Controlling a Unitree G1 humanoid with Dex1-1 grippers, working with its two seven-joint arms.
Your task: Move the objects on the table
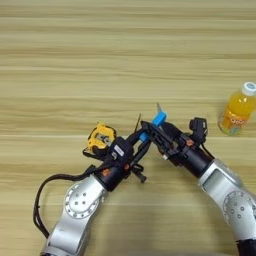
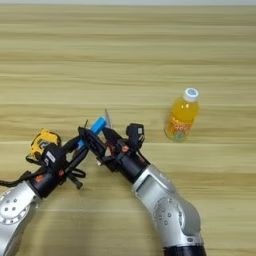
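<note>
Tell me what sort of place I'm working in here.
Probably a lab or test bench: a bare light-wood table fills the view, with only an orange-drink bottle, a yellow tape measure and a small blue bar held between both arms.

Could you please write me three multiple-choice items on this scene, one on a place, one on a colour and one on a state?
1. Where does the small orange-drink bottle with the white cap stand, seen from the two arms?
A. to their right
B. to their left
C. between them

2. What colour is the small flat bar at the right claw?
A. green
B. blue
C. red

3. How is the bottle posed?
A. lying on its side
B. upside down
C. upright on the light-wood table

Answers: 1 A, it stands right of both arms. 2 B, the bar is plainly blue. 3 C, cap on top.
</note>
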